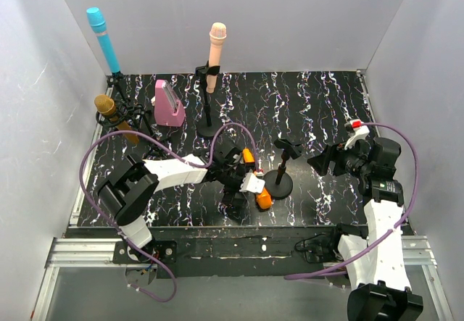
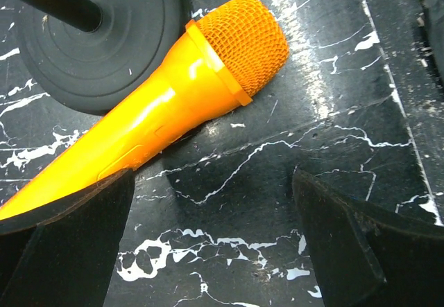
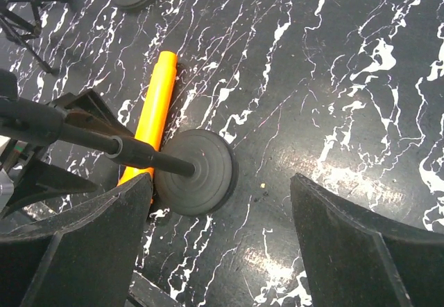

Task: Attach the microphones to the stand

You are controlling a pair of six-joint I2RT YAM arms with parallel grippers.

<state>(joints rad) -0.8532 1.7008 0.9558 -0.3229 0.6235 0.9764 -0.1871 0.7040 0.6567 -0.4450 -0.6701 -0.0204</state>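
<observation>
Orange microphone: no text can be read.
Stand base: no label can be read.
Tabletop: no sign can be read.

Loose mic on desk, touching empty stand base, left of it. Far left: corner mic behind side mic; block, centre mic rightward.

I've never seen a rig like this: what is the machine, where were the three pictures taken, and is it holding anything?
Two robot arms are bolted at the near edge of a table. One picture looks down from above; the others come from a camera on each wrist, so the dark wedges are gripper fingers. An orange microphone lies on the table beside an empty stand. The cyan microphone, gold microphone and peach-pink microphone are already mounted. The left gripper and right gripper are open, holding nothing.
</observation>
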